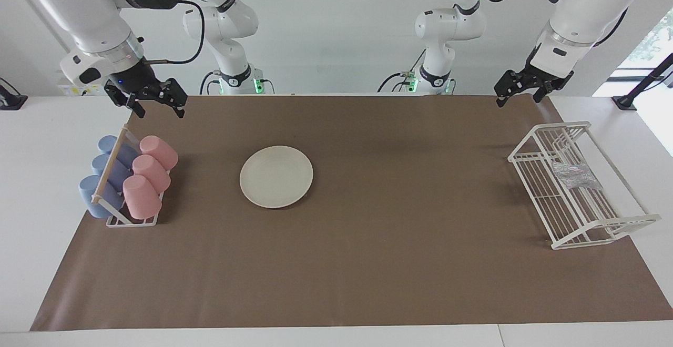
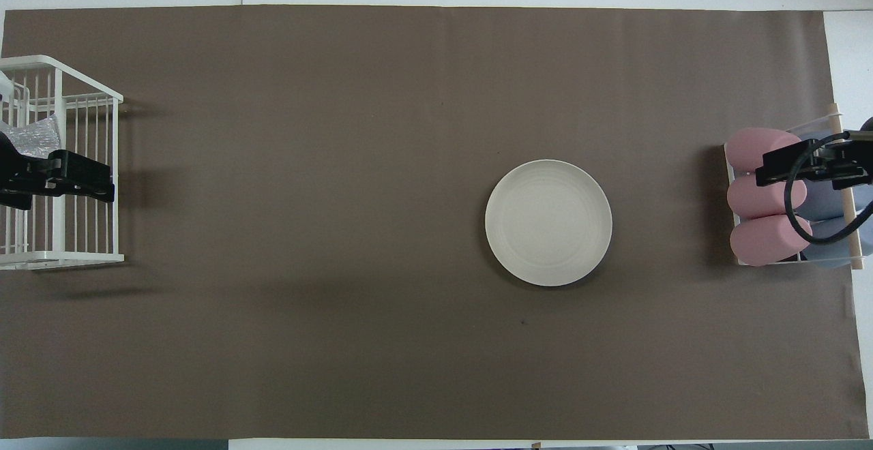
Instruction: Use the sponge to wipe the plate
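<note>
One plate (image 1: 276,176), one sponge (image 1: 575,174), three pink cups (image 1: 147,176), three blue cups (image 1: 105,173)

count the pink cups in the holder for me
3. The pink cups lie in a row in the cup rack at the right arm's end: nearest the robots, middle, farthest. Blue cups lie beside them; none seems hidden.

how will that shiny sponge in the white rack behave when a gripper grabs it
The sponge looks like a crumpled mesh wad, so it will probably squash and flop rather than hold shape. It seems small and airy, so likely very light. Lying on the wire rack, its mesh might snag on the bars when lifted.
</note>
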### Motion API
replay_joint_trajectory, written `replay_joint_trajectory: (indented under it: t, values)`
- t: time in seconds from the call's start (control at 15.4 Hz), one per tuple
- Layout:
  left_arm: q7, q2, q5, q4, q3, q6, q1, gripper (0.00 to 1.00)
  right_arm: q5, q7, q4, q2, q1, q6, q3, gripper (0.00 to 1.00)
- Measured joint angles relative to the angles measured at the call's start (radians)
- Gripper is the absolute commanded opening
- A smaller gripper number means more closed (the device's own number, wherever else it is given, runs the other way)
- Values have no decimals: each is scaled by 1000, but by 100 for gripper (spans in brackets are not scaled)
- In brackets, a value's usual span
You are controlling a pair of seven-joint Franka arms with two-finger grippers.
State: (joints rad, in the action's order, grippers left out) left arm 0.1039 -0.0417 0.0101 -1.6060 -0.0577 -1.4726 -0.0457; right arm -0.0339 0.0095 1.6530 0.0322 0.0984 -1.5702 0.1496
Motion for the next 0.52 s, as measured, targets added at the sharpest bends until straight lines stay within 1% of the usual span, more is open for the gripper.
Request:
replay_joint_trajectory:
  t: [0.2,0.52]
  values:
    - [-8,-3,-11,-32,-2,-61,0,100,0,0,0,0,0,0,0,100]
    - [-8,-5,-29,-32,-3,-59,0,100,0,0,0,0,0,0,0,100]
